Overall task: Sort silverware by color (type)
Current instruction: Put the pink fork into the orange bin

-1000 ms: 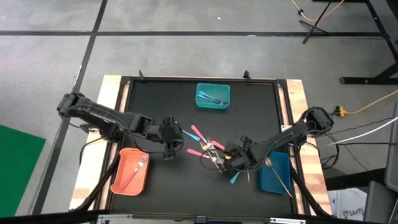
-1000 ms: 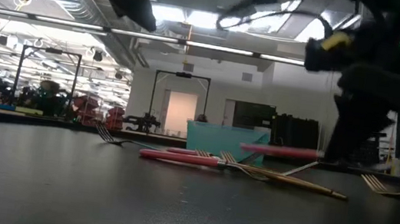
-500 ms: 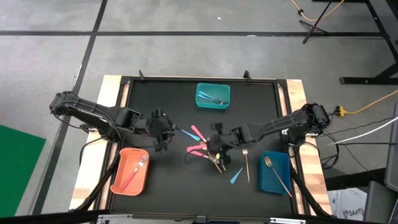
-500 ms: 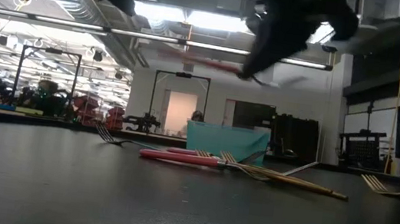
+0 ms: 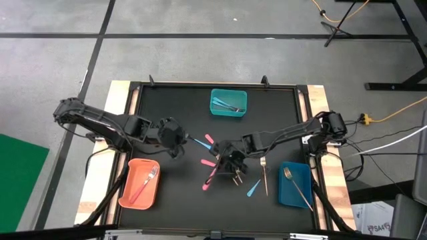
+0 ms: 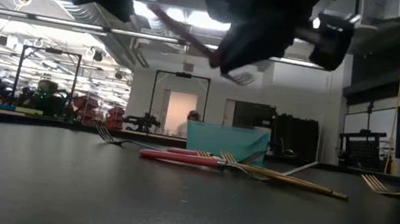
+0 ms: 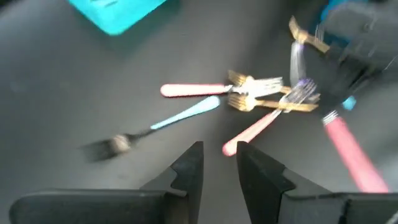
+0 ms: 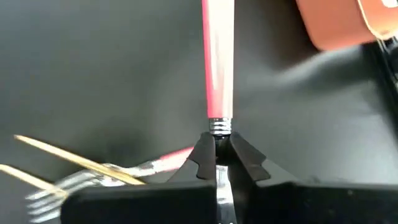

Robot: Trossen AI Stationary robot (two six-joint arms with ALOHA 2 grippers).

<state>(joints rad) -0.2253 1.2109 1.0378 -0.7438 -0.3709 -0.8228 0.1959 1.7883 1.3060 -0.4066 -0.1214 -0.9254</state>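
A: Where is the pink-handled metal fork?

B: Above mid-table, pinched at its neck by the right gripper; left gripper waits left, jaws narrowly apart.

A: Risk?

B: The thin grip may slip, dropping it short of the orange plastic bin.

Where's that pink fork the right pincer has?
The pink fork hangs in the right pincer above mid-table, over the silverware pile.

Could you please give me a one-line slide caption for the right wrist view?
Right gripper shut on a pink-handled fork, carried above the dark table toward the orange bin.
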